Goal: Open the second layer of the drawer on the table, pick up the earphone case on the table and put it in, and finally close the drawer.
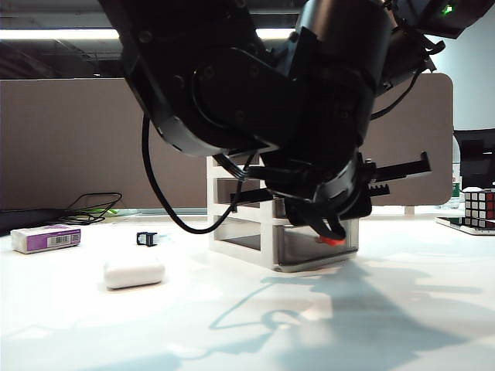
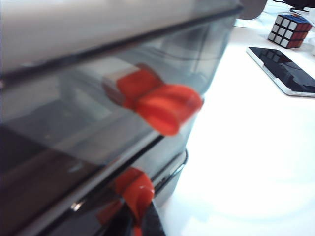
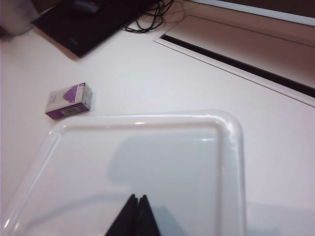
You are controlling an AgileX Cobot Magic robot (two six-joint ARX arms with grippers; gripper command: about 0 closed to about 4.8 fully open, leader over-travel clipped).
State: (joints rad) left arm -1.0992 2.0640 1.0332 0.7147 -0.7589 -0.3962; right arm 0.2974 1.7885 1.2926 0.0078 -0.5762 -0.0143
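Your left gripper [image 2: 142,223] is closed tight against the drawer [image 1: 282,220] front by a red-orange handle [image 2: 134,189], your right gripper [image 3: 136,206] sits pinched shut above its top, while the earphone case [image 1: 134,272] rests on the table [image 1: 232,325] left, apart.

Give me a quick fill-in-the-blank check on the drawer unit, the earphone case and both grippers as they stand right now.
1. The earphone case lies on the ____, not in the drawer.
2. The drawer handles are ____ in colour.
3. The right gripper, above the white cabinet top, has its jaws ____.
4. The left gripper is at the ____ of the drawer.

Missing words: table; red-orange; shut; front
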